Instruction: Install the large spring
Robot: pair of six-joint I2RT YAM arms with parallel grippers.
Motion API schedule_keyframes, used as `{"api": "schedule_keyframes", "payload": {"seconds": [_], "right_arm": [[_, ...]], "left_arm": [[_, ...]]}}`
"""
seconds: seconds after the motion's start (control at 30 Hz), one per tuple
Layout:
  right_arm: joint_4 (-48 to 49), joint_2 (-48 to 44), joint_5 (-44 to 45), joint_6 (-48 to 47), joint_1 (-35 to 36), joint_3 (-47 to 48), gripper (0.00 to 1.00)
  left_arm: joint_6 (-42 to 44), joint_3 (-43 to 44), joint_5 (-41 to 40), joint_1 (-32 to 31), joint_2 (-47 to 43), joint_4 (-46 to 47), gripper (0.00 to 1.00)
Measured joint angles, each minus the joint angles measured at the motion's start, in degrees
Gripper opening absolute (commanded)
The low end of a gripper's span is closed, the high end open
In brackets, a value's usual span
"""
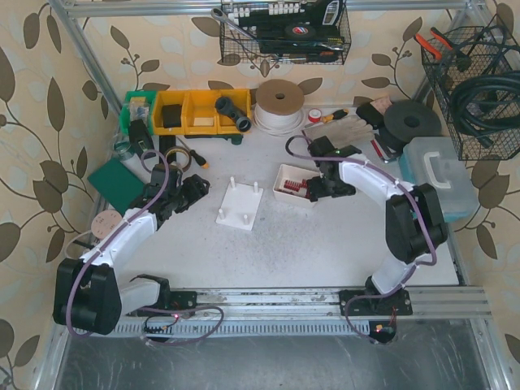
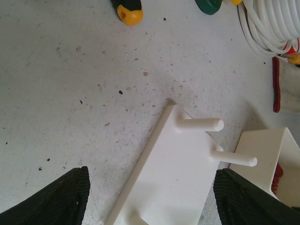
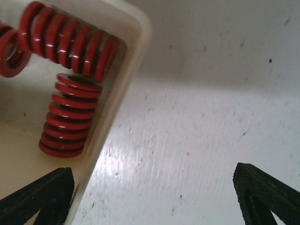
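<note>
Several red springs lie in a white tray [image 1: 286, 172]. In the right wrist view a long spring [image 3: 70, 42] lies on its side at the tray's corner, with a shorter one [image 3: 68, 119] beside it. My right gripper [image 1: 321, 187] [image 3: 150, 199] is open and straddles the tray's wall [image 3: 119, 98], one fingertip [image 3: 42, 197] over the tray and the other over the table. A white base plate [image 1: 241, 213] [image 2: 173, 173] with upright pegs [image 2: 201, 125] lies mid-table. My left gripper [image 1: 191, 195] [image 2: 150, 201] hangs open over the table to the left of the plate, holding nothing.
Yellow bins [image 1: 199, 110] and a white tubing coil [image 1: 279, 104] [image 2: 272, 23] stand at the back. A clear plastic box [image 1: 439, 175] sits at the right, a green pad [image 1: 116, 183] at the left. Tape rolls [image 1: 175, 157] and a yellow-tipped tool handle [image 2: 129, 14] lie behind the left gripper.
</note>
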Motion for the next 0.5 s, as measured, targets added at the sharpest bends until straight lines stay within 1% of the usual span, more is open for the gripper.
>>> {"api": "schedule_keyframes", "payload": {"seconds": [0.17, 0.27, 0.4, 0.47, 0.5], "right_arm": [[-0.35, -4.87, 2.45, 3.08, 4.55, -4.02, 0.91], [-0.48, -5.97, 3.3, 3.32, 5.6, -4.81, 0.89], [0.42, -6.01, 3.56, -2.45, 5.64, -3.85, 0.88], [0.83, -5.51, 3.23, -6.84, 5.57, -1.7, 0.84], [1.11, -4.76, 2.91, -9.03, 5.42, 0.09, 0.81]], "left_arm": [[0.0, 0.0, 0.02, 0.0, 0.02, 0.11, 0.75], [0.0, 0.0, 0.04, 0.0, 0.02, 0.11, 0.75], [0.0, 0.0, 0.04, 0.0, 0.09, 0.11, 0.74], [0.0, 0.0, 0.07, 0.0, 0.26, 0.11, 0.74], [0.02, 0.0, 0.07, 0.0, 0.39, 0.11, 0.74]]}}
